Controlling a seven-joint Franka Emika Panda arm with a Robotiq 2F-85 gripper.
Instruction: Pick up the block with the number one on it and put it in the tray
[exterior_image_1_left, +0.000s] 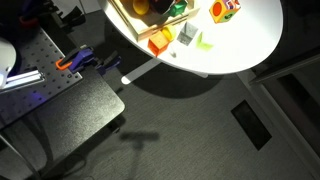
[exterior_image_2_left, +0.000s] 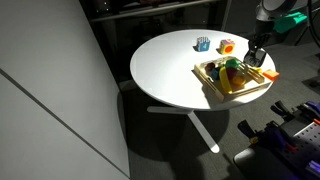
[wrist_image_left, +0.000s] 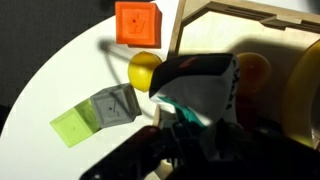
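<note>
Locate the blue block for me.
In an exterior view the blue block sits on the far side of the table, just picture-left of the orange cube, apart from the tray.

A round white table (exterior_image_1_left: 240, 45) is filling the top of an exterior view, from 12 to 2 o'clock, with toys lying on it.

A wooden tray (exterior_image_1_left: 125, 20) is sitting at the table's 10 o'clock edge, holding coloured toys too small to tell apart. An orange block (exterior_image_1_left: 160, 43) is lying just beside the tray's near corner. A grey cube (exterior_image_1_left: 188, 34) is resting near the orange block, toward 2 o'clock, with a green block (exterior_image_1_left: 206, 40) just beside it. An orange-red cube (exterior_image_1_left: 225, 10) is standing apart, toward 1 o'clock. The table's white foot (exterior_image_1_left: 140, 70) is reaching toward 8 o'clock over the dark floor (exterior_image_1_left: 200, 130). An orange clamp (exterior_image_1_left: 68, 63) is showing at 9 o'clock.
</note>
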